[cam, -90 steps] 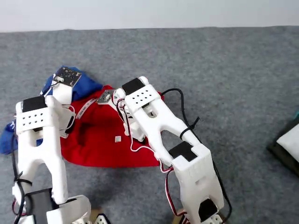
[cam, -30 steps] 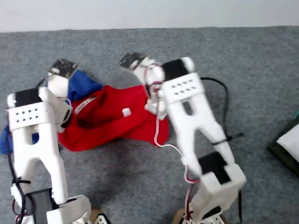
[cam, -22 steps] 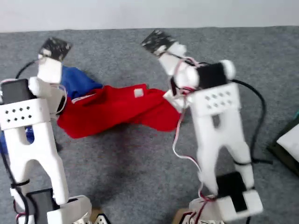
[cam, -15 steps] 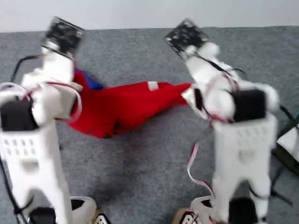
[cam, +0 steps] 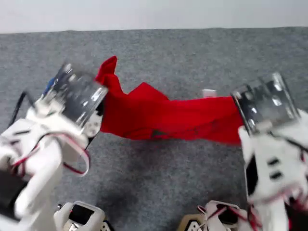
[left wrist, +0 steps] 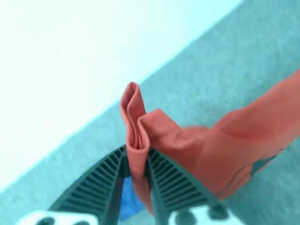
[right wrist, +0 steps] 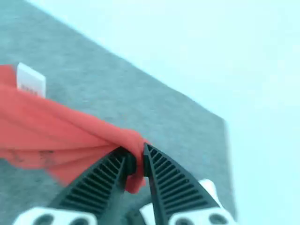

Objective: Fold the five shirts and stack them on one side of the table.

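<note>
A red shirt [cam: 163, 115] hangs stretched in the air between my two arms, above the grey table [cam: 192, 57]. My left gripper [left wrist: 137, 159] is shut on a bunched corner of the red shirt [left wrist: 187, 145], at the left in the high view. My right gripper [right wrist: 136, 161] is shut on the other end of the red shirt [right wrist: 56, 136], at the right in the high view. A white tag [cam: 209, 93] shows on the shirt's upper edge. A bit of blue cloth [left wrist: 126, 204] lies below the left gripper.
The grey felt surface [cam: 159, 192] spreads under the hanging shirt. A pale wall [cam: 144, 14] borders its far edge.
Both arms have risen and drawn apart, lifting the red shirt off the table and pulling it taut. The blue shirt is now mostly hidden, and the dark item at the right edge is hidden.
</note>
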